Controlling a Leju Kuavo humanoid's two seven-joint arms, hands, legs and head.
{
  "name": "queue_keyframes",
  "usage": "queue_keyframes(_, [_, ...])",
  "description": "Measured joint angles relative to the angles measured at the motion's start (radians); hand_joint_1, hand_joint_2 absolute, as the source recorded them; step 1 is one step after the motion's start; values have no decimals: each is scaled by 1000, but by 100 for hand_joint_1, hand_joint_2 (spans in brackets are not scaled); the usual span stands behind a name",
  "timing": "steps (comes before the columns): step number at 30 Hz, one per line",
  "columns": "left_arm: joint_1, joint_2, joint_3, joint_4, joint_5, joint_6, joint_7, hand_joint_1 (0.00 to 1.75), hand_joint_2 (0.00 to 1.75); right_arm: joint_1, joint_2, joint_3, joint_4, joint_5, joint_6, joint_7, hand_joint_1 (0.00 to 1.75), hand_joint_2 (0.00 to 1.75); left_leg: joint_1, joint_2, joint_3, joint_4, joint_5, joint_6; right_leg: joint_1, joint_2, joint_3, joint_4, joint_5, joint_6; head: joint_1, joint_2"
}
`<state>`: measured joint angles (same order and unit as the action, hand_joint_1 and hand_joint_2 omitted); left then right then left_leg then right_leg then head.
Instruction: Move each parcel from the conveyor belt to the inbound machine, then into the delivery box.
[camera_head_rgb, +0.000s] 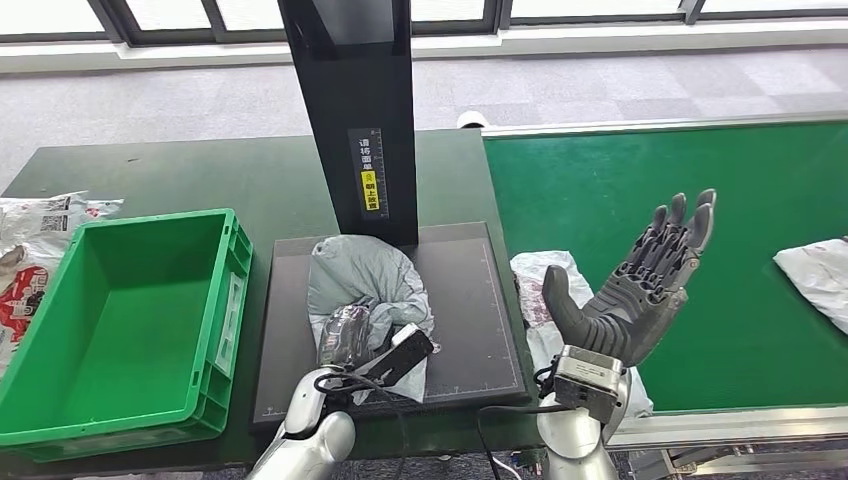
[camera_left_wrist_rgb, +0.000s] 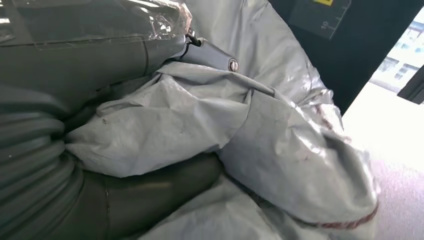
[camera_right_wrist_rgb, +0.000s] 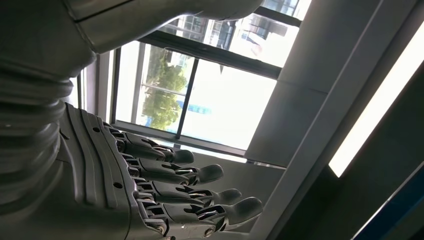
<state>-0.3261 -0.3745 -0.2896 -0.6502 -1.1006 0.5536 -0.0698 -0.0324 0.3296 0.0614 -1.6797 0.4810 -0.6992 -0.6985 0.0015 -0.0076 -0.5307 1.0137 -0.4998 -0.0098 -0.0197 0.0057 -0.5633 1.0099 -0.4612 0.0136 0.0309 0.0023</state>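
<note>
A crumpled grey parcel (camera_head_rgb: 365, 285) lies on the black platform of the inbound machine (camera_head_rgb: 470, 310), under its dark post. My left hand (camera_head_rgb: 352, 333) grips the near end of this parcel; the left wrist view shows the grey plastic (camera_left_wrist_rgb: 210, 120) bunched between the thumb and the fingers. My right hand (camera_head_rgb: 635, 290) is raised above the green conveyor belt (camera_head_rgb: 700, 200), fingers spread and holding nothing. A white parcel (camera_head_rgb: 545, 295) lies on the belt's near left edge, partly behind that hand. Another white parcel (camera_head_rgb: 815, 280) lies at the belt's right edge. The green delivery box (camera_head_rgb: 130, 320) stands empty to the left.
The machine's black post (camera_head_rgb: 355, 110) rises over the platform's far edge. White and red bags (camera_head_rgb: 30, 240) lie left of the green box on the dark table. Grey floor and windows are beyond the table.
</note>
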Motion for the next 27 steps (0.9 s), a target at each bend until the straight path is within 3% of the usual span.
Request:
queue_keyframes(10, [21,5,58,-29,23,124,-66,175,175,1,0,2,13,0,0,0,0,175,0,0,-4,0,-1,-1,0,2,-8,0,0,0,0,0])
queue_keyframes(19, [39,9,86,-65,17,139,-82,175,175,1,0,2,14,2,0,0,0,175,0,0,-4,0,1,-1,0,1,-12,0,1,0,0,0])
queue_keyframes(22, [85,17,120,-175,-20,141,-117,175,175,3,0,2,14,6,0,0,0,175,0,2,-6,0,1,-2,0,4,-16,0,1,-1,0,0])
queue_keyframes(27, [175,31,214,-526,-57,144,-202,175,175,8,-1,2,14,-7,0,0,0,175,2,2,-11,0,2,-3,2,5,-21,1,3,-2,0,0])
